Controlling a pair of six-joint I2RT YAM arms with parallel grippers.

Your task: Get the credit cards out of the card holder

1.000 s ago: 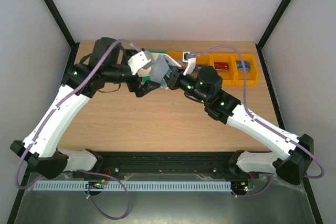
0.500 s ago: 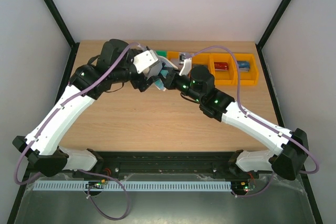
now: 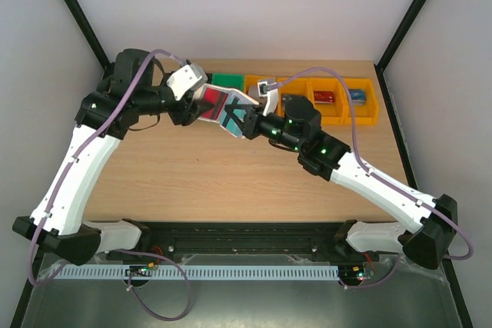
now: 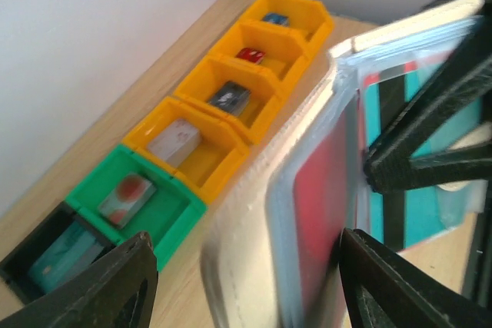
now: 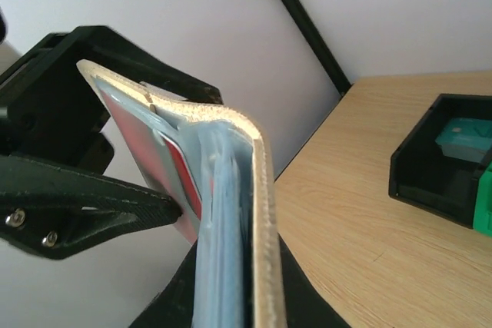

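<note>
White outside and pale blue-grey within, the card holder (image 3: pixel 229 110) hangs open in the air above the back of the table (image 3: pixel 192 178), stretched between the two arms. The right gripper (image 3: pixel 247 119) is pinched tight on one half, its black fingers crossing the sleeve that shows a teal card (image 4: pixel 430 209). The left gripper (image 3: pixel 198 105) straddles the other half, where a red card (image 4: pixel 323 205) sits in its sleeve. Its fingers (image 4: pixel 115 282) are spread, with a gap showing on one side of the holder, though the blurred wrist view does not settle whether the other finger touches it. Along the table's far edge runs a row of bins: a black bin (image 4: pixel 15 266), a green bin (image 4: pixel 173 217) and four orange bins (image 4: pixel 231 170). Small boxes or packets lie in them, one to a bin.
</note>
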